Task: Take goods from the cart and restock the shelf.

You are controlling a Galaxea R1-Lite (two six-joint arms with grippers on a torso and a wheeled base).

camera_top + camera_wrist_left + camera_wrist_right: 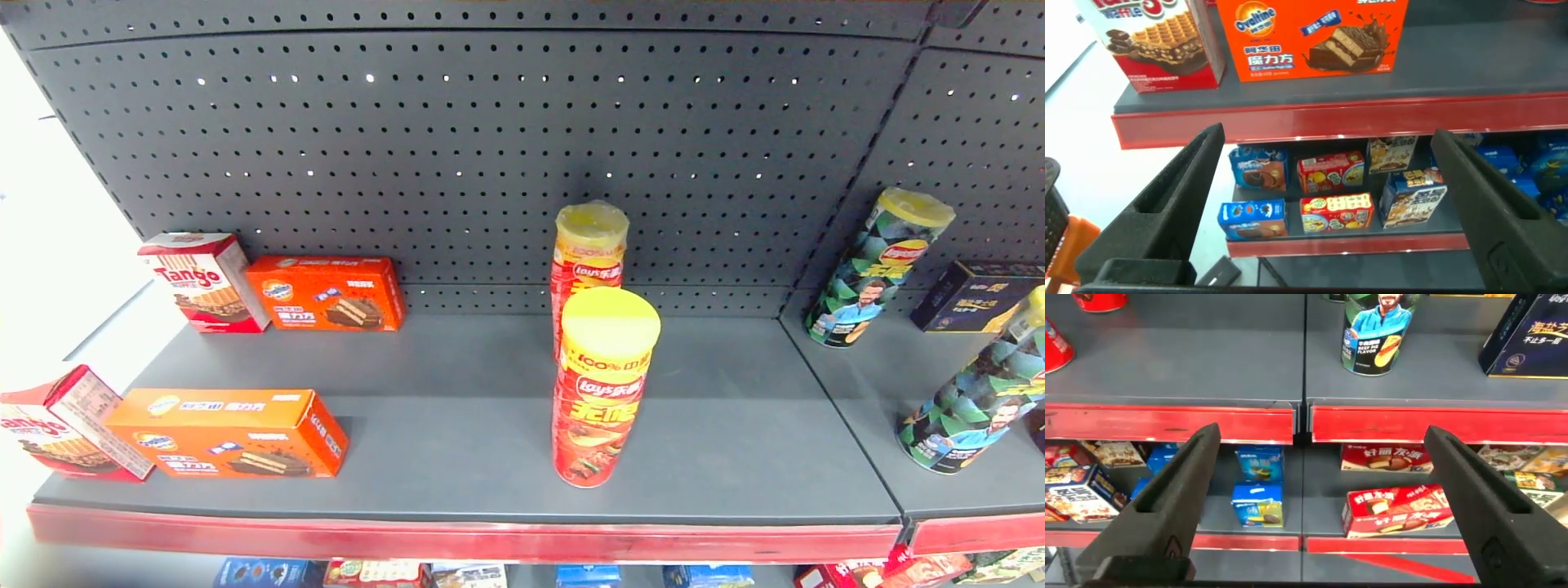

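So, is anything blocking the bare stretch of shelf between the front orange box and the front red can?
Nothing visible does. The shelf is bare between the front orange box and the front red can. The left gripper and right gripper are open, holding nothing.

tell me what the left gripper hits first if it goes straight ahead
Likely the red snack boxes on the lower shelf, framed by the open left gripper; depth is unclear.

Bright even light; white glare far left; shelf (457, 433) edges bow
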